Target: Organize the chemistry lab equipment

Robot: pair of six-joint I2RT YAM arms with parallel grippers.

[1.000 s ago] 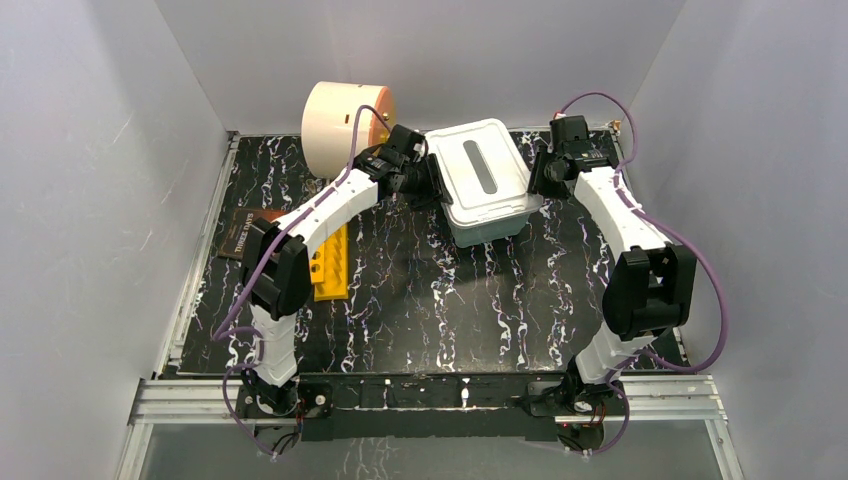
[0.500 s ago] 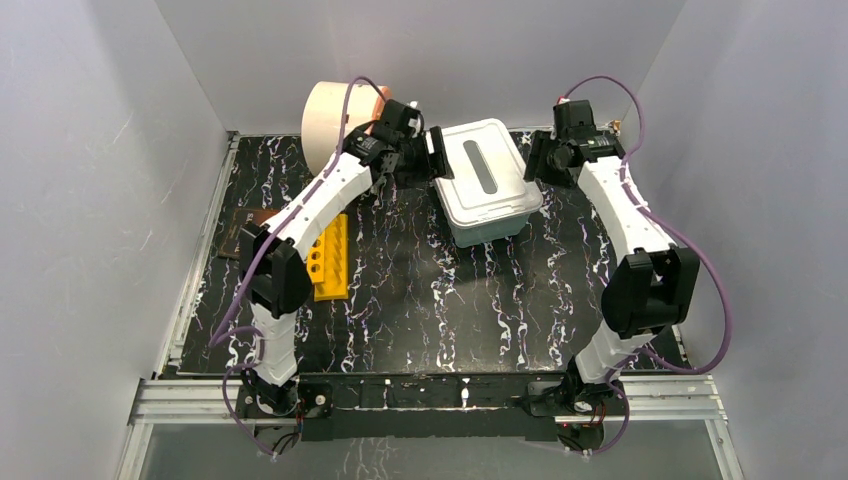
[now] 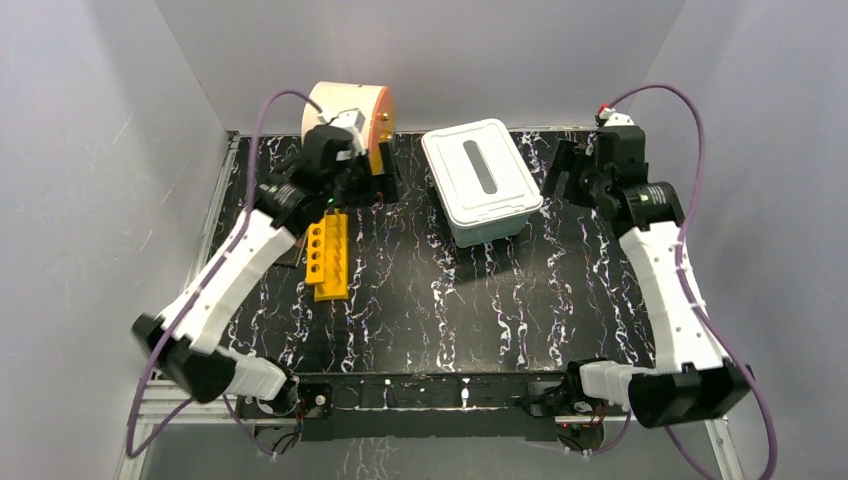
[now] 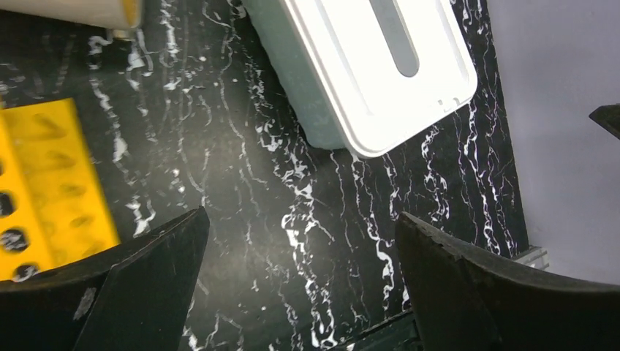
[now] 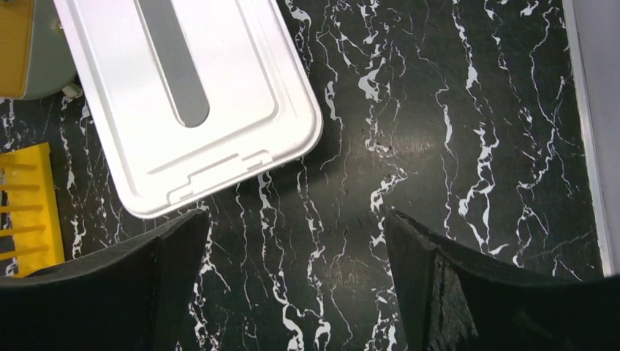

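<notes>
The yellow tube rack (image 3: pixel 328 255) lies on the black marbled table (image 3: pixel 420 300), left of centre; its edge also shows in the left wrist view (image 4: pixel 51 190) and the right wrist view (image 5: pixel 25 212). A white box with a shut lid (image 3: pixel 480 180) stands at the back centre. My left gripper (image 3: pixel 383 186) hovers between the rack and the box, open and empty (image 4: pixel 300 215). My right gripper (image 3: pixel 562 170) hangs just right of the box, also open and empty (image 5: pixel 296 215). Only bare table shows between each pair of fingers.
A large cream drum with an orange face (image 3: pixel 347 115) stands at the back left, right behind my left wrist. Grey walls close in the table on the left, back and right. The table's right rail (image 5: pixel 588 146) runs close to my right gripper.
Both grippers have opened wide and drawn away from the white box's sides, the left one towards the rack, the right one outward to the right. The box has stayed put.
</notes>
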